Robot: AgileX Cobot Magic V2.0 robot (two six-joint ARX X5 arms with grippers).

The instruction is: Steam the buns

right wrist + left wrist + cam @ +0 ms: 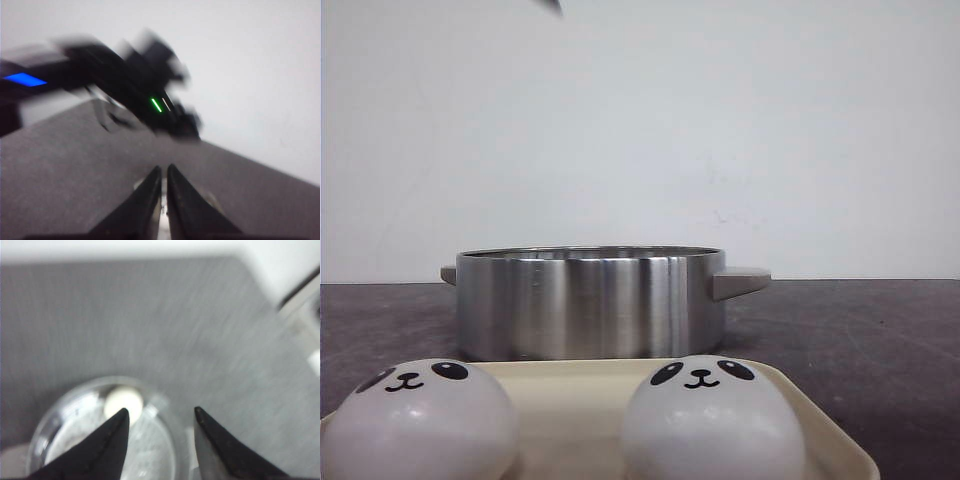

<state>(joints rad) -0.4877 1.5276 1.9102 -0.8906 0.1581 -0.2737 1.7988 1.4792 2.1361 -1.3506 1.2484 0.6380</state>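
The dark table (880,340) carries a steel pot (590,302) with side handles, standing just behind a cream tray (570,400). Two panda-faced buns sit on that tray — the left bun (415,420) and the right bun (712,420), apart from each other. The left wrist view, blurred, shows a third bun (123,401) lying inside the pot. Above the pot hangs the left pincer (161,415), its tips spread apart and empty. The right pincer (164,175) is nearly closed — a thin gap, nothing visibly between its tips.
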